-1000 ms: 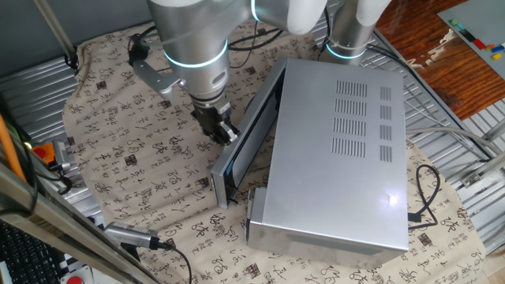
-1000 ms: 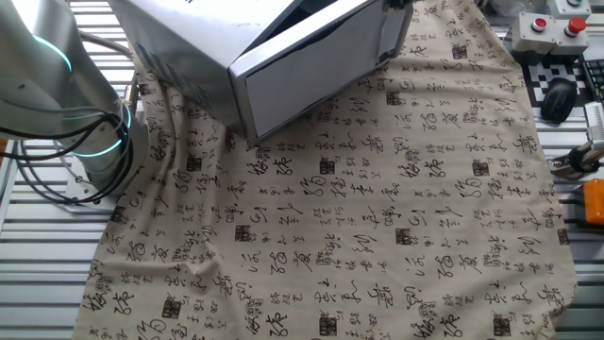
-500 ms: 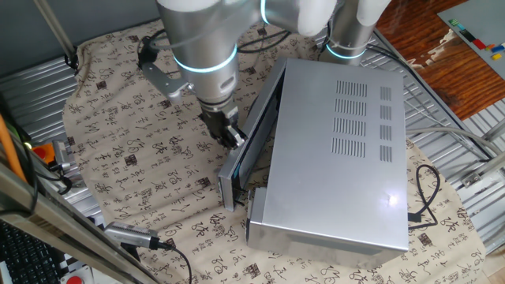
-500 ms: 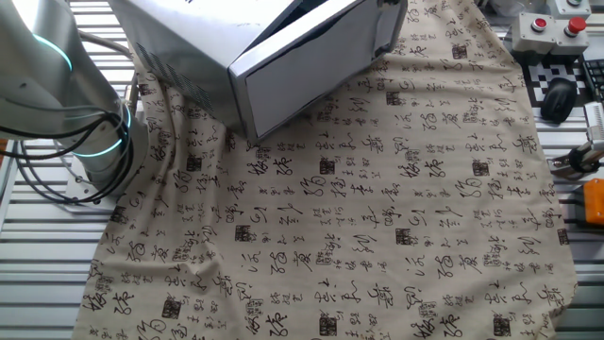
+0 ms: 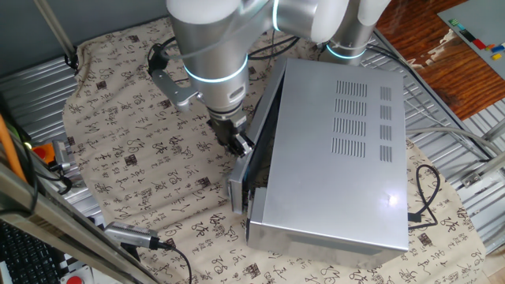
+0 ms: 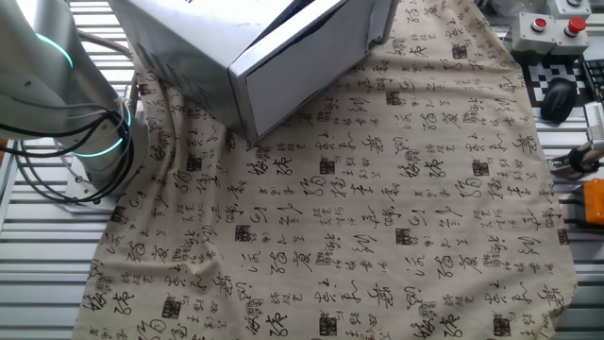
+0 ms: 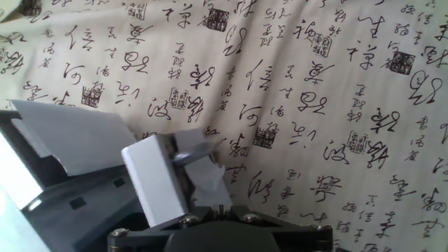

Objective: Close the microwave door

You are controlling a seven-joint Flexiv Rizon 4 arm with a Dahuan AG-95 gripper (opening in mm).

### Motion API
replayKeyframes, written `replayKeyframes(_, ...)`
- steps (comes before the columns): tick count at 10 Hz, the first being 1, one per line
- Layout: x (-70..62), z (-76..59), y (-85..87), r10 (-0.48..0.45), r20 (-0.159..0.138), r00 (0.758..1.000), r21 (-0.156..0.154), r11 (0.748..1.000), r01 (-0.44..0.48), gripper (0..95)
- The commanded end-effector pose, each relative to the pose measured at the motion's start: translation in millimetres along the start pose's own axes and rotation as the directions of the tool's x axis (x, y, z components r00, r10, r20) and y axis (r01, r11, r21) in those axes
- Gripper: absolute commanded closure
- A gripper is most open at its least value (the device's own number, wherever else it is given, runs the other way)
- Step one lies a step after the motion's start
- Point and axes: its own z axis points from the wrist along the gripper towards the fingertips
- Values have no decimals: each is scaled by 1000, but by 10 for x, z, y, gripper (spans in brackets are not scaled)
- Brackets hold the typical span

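The silver-grey microwave (image 5: 339,150) lies on a printed cloth, vent slots on its top panel. The microwave door (image 5: 254,138) stands ajar at a narrow angle to the microwave's front, its free end (image 5: 237,189) a short way off the body. My gripper (image 5: 241,144) is shut and empty, with its fingertips against the door's outer face near the middle. In the other fixed view the door's pale window (image 6: 307,66) faces the camera, and the gripper is out of the frame. In the hand view the fingers (image 7: 161,178) sit close together beside the door's pale panel (image 7: 66,140).
The calligraphy cloth (image 6: 377,217) covers the table. A black power cord (image 5: 426,197) trails from the microwave's right side. The arm's base (image 6: 85,132) stands at the left. A button box (image 6: 552,28) and an orange part (image 5: 47,150) sit at the edges. A metal tool (image 5: 134,234) lies near the front.
My gripper has moved right toward the microwave, pushing the door. The door has swung from a wide gap to a narrow one.
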Motion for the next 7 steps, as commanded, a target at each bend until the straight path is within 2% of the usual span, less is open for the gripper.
replayKeyframes(1, 5, -4, 30, 8, -8, 1000, -1, 1000, -8, 950)
replayKeyframes(7, 35, -12, 112, 40, -10, 999, 1, 999, -40, 950)
